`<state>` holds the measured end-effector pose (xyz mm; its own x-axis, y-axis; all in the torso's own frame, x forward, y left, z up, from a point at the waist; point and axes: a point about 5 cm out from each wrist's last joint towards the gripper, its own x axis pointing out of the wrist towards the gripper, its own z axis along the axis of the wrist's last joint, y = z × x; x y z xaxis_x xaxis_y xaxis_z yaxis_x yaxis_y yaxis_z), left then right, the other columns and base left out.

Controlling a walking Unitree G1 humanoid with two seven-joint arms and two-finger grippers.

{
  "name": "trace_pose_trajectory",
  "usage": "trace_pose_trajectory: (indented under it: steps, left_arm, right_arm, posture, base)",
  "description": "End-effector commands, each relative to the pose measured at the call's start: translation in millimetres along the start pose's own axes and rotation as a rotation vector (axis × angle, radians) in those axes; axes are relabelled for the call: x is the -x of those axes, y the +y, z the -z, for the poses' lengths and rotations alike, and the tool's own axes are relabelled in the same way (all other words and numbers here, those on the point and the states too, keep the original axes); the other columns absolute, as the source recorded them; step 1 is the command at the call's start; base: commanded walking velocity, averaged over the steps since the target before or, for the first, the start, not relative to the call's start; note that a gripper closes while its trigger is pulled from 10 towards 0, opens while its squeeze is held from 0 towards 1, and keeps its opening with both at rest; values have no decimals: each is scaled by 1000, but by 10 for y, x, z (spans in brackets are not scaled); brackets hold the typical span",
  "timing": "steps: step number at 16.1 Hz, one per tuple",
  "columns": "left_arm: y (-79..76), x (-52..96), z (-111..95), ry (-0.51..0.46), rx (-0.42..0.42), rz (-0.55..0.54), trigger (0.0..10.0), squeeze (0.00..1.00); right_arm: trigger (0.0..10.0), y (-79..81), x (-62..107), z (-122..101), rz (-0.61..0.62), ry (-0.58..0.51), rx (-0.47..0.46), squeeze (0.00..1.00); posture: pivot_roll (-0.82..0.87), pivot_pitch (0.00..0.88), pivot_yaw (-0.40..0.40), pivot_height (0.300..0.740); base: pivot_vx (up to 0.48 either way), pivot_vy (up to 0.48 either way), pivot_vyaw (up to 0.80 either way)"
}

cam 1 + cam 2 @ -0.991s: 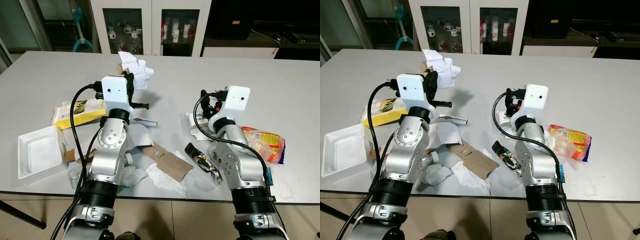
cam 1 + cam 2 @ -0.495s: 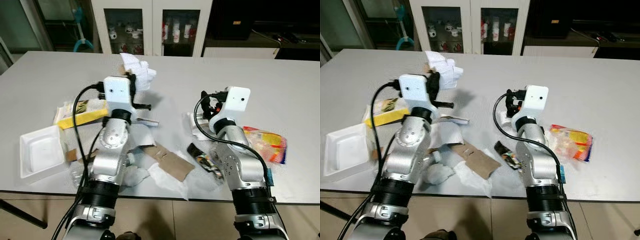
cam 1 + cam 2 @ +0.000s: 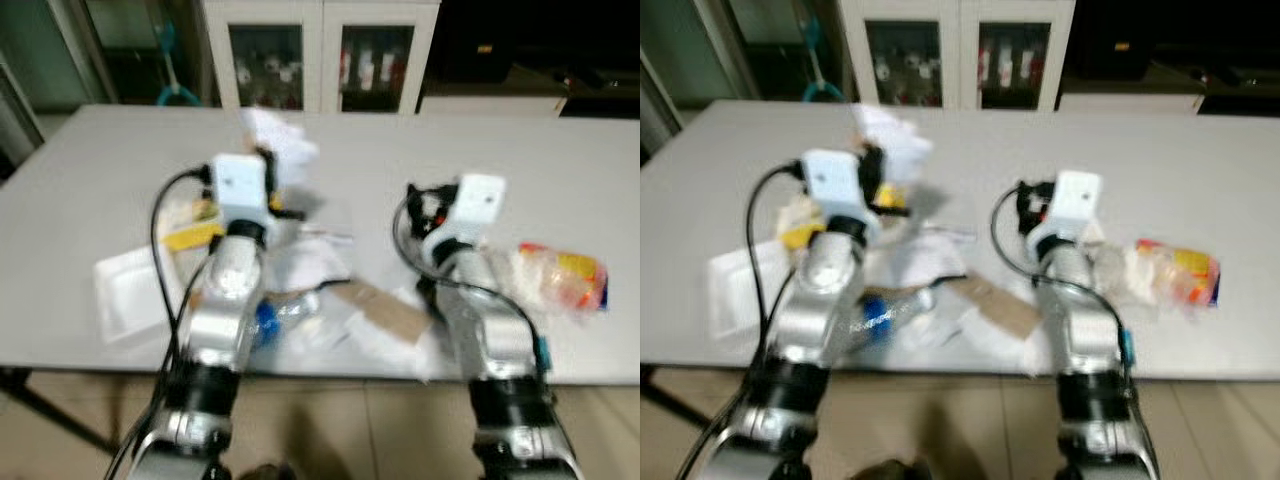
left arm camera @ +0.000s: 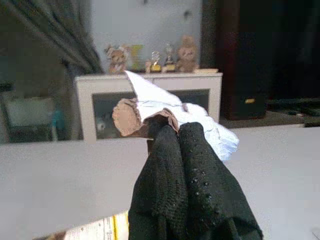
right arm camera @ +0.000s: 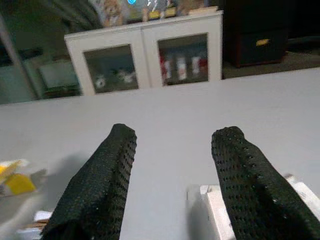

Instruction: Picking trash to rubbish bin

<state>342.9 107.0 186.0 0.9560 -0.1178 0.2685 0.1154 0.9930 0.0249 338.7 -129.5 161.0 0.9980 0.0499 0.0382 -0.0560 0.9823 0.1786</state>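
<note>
Crumpled white paper [image 4: 175, 112] sits clamped between the pressed-together fingers of the left gripper [image 4: 177, 132], raised above the grey table [image 3: 560, 150] at upper left of the head view. Right gripper [image 5: 172, 145] hovers centre-right, fingers spread apart, holding nothing. Other litter blurs together below.

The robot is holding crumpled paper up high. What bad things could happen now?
The left tool pinches just one edge of the crumpled paper, so the wad might slip out and fall back onto the table. The eye views are blurred, so the robot seems to be moving, and a jolt could shake it loose.
</note>
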Motion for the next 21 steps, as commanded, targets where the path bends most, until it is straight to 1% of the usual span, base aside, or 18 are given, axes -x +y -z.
trace_pose_trajectory:
  steps: [1,10,14,21]
  left_arm:
    - [33,-23,-42,-13,-20,-9,10000,0]
    - [43,-33,-43,-7,-10,-11,10000,0]
    - [68,-36,-13,18,-11,-21,10000,0]
    - [88,-37,-3,28,-13,-35,10000,0]
  right_arm:
    - [10000,26,0,-1,-6,5,-9,0]
    - [10000,21,10,11,-6,13,-8,0]
    - [10000,23,16,18,-4,16,-8,0]
    - [10000,10,17,13,-2,15,-13,0]
  posture:
    - [20,0,5,740]
    - [20,6,5,740]
    - [19,9,7,740]
    - [16,11,6,740]
  base:
    - [0,0,0]
    - [0,0,0]
    - [0,0,0]
    - [292,0,0]
